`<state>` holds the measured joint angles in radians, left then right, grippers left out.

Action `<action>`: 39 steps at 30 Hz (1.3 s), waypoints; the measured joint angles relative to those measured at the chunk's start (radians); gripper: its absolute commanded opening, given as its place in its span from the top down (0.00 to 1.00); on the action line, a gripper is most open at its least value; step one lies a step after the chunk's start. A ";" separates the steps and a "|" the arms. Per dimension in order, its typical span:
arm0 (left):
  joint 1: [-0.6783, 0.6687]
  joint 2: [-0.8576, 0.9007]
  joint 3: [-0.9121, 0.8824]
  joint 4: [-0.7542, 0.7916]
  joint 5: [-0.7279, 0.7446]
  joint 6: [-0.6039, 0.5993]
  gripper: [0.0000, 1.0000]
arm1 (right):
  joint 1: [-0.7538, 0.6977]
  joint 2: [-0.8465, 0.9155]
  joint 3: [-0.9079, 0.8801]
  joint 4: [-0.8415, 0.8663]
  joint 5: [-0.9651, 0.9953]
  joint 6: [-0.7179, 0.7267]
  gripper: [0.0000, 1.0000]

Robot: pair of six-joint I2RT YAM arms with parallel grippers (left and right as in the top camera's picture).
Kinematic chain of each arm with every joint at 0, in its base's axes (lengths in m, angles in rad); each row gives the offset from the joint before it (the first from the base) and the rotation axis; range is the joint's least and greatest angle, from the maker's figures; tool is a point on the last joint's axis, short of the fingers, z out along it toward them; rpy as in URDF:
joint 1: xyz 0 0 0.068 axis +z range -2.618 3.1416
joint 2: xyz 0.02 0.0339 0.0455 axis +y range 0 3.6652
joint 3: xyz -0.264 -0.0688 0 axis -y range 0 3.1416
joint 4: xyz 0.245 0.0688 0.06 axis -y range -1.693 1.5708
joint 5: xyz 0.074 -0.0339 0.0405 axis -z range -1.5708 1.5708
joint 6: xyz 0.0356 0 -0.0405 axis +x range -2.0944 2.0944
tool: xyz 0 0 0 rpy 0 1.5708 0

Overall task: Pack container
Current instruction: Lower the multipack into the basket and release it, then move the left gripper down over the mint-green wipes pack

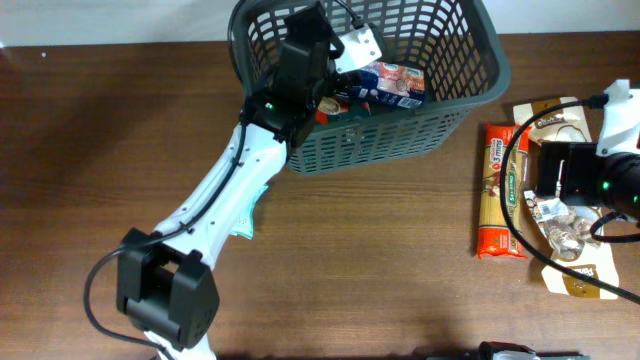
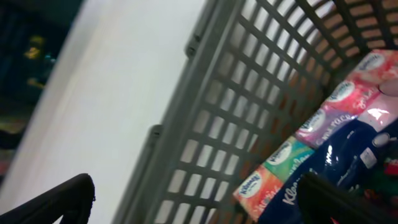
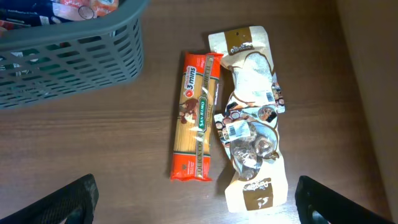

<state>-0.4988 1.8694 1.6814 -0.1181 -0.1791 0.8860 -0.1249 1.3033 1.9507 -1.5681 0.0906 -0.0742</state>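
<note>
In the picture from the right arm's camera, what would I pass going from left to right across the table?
grey basket → orange pasta packet → cream pouches

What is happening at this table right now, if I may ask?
The robot is packing groceries into the grey basket. Its left hand is open above the basket, near tissue packs already there. The right hand, also open, hovers over a pasta packet and some pouches lying on the table beside the basket.

A robot lab bench: wooden table (image 1: 380, 260), cabled arm (image 1: 215, 200), loose grocery packets (image 1: 503, 190).
</note>
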 measured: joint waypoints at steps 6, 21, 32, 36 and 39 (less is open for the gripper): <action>-0.014 -0.136 0.000 -0.008 -0.216 -0.003 0.09 | 0.000 0.000 0.000 0.000 0.000 0.000 0.01; 0.043 -0.330 0.019 -0.347 -0.978 -0.094 0.01 | 0.000 0.000 0.000 0.000 0.000 0.000 0.01; 0.115 -0.330 0.019 -1.088 -0.847 -0.743 0.01 | 0.000 0.000 0.001 -0.002 0.003 0.000 0.01; 0.167 -0.330 0.019 -1.231 -0.656 -0.988 0.00 | 0.000 0.000 0.001 -0.001 0.003 0.000 0.01; 0.182 -0.330 0.019 -1.263 -0.496 -1.099 0.01 | 0.000 0.000 0.001 -0.002 0.003 0.000 0.01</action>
<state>-0.3172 1.5398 1.7000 -1.3815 -0.6750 -0.2131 -0.1249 1.3033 1.9518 -1.5703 0.0937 -0.0742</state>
